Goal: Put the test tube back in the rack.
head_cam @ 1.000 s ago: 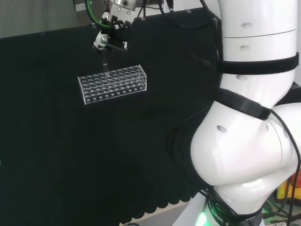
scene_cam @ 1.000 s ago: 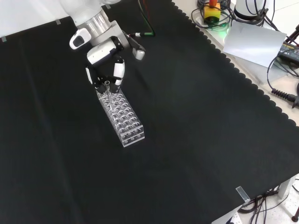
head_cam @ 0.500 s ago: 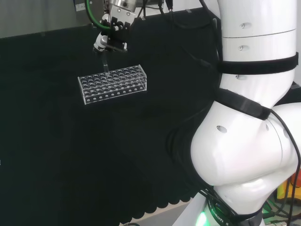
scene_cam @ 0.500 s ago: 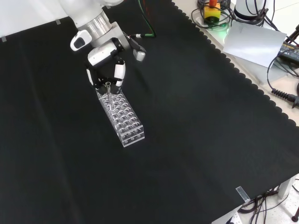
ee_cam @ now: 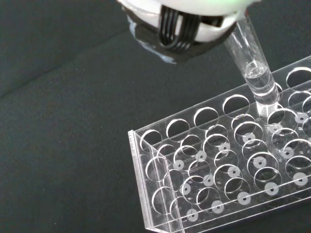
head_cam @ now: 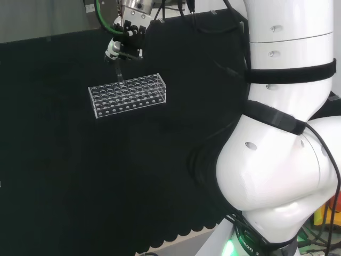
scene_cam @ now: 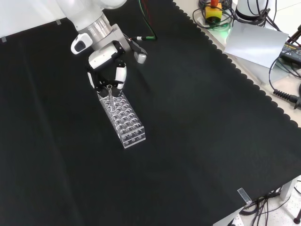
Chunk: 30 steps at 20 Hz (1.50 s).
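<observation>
Clear glass test tube (ee_cam: 252,68), a little clear liquid at its rounded bottom, pinched at its upper end by the hand (scene_cam: 107,75), fingers curled in around it. Hangs nearly upright, leaning slightly, with the bottom tip right at the top plate of the clear plastic rack (ee_cam: 228,170), seemingly at the mouth of a hole in the outer row, not yet seated through the lower plate. In the front view, tube (scene_cam: 110,92) over the rack's (scene_cam: 123,117) twelve-o'clock end, directly beneath the hand; in the head view, tube (head_cam: 118,72) over the far row of the rack (head_cam: 128,95), hand (head_cam: 123,47) just above at twelve o'clock. All other holes apparently empty. To do this step well: square the tube to vertical first, so the tip centres in the upper hole and lines up with the matching hole below; descend straight and slowly; let go only once the bottom rests in the lower plate. Likely risks: the tip catching a hole's rim and tipping or dragging the light rack, or the liquid sloshing if tilted further. Black cloth (scene_cam: 197,122) over the bench, smooth, bare around the rack. At one to two o'clock in the front view, beyond the cloth's scalloped edge, a grey sheet (scene_cam: 256,42), cables and a yellow-and-red device (scene_cam: 214,12). White arm links (head_cam: 282,138) at three o'clock in the head view.
</observation>
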Tool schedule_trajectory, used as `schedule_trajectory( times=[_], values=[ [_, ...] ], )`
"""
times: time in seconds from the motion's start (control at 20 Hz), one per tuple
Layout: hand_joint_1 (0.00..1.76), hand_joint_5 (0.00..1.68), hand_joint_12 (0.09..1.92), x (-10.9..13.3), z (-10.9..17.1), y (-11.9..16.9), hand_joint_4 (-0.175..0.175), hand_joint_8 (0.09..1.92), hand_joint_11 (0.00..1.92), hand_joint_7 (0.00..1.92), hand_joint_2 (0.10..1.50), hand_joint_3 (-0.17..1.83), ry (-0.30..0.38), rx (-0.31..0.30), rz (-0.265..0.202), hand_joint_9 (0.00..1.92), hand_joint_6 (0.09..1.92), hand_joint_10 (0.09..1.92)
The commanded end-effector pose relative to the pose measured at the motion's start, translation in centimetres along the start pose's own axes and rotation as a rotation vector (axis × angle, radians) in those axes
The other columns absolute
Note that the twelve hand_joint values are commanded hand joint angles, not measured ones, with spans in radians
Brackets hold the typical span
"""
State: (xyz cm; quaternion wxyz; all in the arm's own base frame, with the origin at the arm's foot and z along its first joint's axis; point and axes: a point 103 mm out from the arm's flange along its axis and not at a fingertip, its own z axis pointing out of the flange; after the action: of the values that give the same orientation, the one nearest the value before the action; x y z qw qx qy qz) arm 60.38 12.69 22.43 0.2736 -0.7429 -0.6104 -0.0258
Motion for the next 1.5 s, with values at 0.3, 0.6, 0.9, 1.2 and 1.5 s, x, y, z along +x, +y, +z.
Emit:
schedule_trajectory(
  times=[0.3, 0.6, 0.9, 1.2, 1.5],
  values=[
    [1.42, 1.25, 1.05, -3.7, -0.6, 1.6, -0.175, 0.61, 1.08, 1.64, 0.86, 0.23, 0.007, 0.014, 0.02, 1.26, 0.55, 0.6],
    [1.42, 1.25, 1.05, -2.6, 0.2, 2.2, -0.175, 0.61, 1.08, 1.64, 0.86, 0.23, -0.044, -0.012, 0.054, 1.26, 0.55, 0.6],
    [1.42, 1.25, 1.05, -2.4, 0.0, 2.5, -0.175, 0.61, 1.08, 1.64, 0.86, 0.23, -0.059, -0.005, 0.037, 1.26, 0.55, 0.6],
    [1.42, 1.25, 1.05, -2.3, 0.1, 2.6, -0.175, 0.61, 1.08, 1.64, 0.86, 0.23, -0.066, -0.002, 0.043, 1.26, 0.55, 0.6],
    [1.42, 1.25, 1.05, -2.1, 0.4, 2.7, -0.175, 0.61, 1.08, 1.64, 0.86, 0.23, -0.067, 0.005, 0.045, 1.26, 0.55, 0.6]
  ],
)
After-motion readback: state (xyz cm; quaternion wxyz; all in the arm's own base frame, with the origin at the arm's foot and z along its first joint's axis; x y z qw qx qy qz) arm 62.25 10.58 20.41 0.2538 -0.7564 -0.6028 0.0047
